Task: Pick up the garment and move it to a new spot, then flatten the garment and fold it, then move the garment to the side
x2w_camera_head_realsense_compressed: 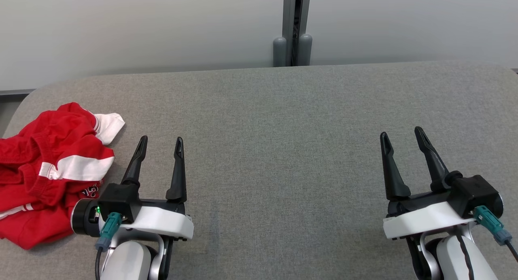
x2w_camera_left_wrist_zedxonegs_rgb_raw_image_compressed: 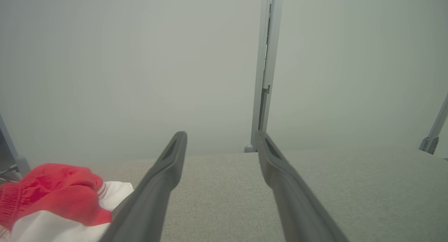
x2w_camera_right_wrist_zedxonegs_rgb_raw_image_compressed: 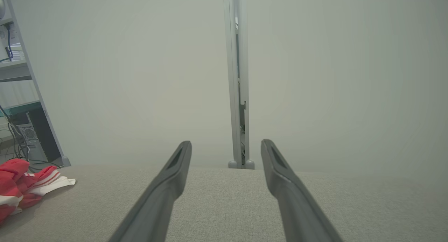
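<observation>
Garment [x2w_camera_head_realsense_compressed: 48, 150] crumpled beside left gripper [x2w_camera_head_realsense_compressed: 161, 139], grey table [x2w_camera_head_realsense_compressed: 283, 122]

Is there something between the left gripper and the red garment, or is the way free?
Nothing visible stands in the way. The left gripper is open and is held well above the grey padded surface, to the right of the crumpled red garment.
</observation>
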Tool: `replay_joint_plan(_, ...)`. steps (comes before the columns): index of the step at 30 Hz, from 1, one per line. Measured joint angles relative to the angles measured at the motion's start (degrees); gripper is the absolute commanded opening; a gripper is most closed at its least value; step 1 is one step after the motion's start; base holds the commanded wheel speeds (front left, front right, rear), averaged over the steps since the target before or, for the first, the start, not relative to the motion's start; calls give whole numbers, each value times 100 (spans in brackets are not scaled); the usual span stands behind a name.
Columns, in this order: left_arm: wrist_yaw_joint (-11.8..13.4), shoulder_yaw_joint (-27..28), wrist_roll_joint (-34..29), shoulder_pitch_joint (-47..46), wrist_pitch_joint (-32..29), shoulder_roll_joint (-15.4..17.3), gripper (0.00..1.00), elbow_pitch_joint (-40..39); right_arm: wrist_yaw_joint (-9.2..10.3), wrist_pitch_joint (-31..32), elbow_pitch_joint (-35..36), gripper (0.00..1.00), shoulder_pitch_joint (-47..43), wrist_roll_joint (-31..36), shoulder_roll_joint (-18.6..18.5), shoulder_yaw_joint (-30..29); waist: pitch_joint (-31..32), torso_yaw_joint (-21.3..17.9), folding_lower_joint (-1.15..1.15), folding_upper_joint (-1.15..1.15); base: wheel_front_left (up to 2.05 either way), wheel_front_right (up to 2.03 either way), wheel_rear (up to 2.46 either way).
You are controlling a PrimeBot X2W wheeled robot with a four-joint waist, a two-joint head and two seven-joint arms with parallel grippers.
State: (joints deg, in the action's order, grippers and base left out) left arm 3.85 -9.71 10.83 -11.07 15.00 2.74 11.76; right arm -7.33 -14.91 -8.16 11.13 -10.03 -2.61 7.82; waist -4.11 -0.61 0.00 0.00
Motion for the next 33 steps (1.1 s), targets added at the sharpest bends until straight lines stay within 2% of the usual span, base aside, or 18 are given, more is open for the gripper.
replay_joint_plan(16, 11, -10, 1, -20, 0, 1, 100, 7, 0, -1, -25, 100, 1, -10, -2, 46, 15, 176, 0, 0, 0, 0, 0)
replay_joint_plan(33, 88, 7, 3, 36, 14, 4, 100, -94, -1, -7, 4, 100, -94, -10, -2, 110, 128, 1133, 0, 0, 0, 0, 0)
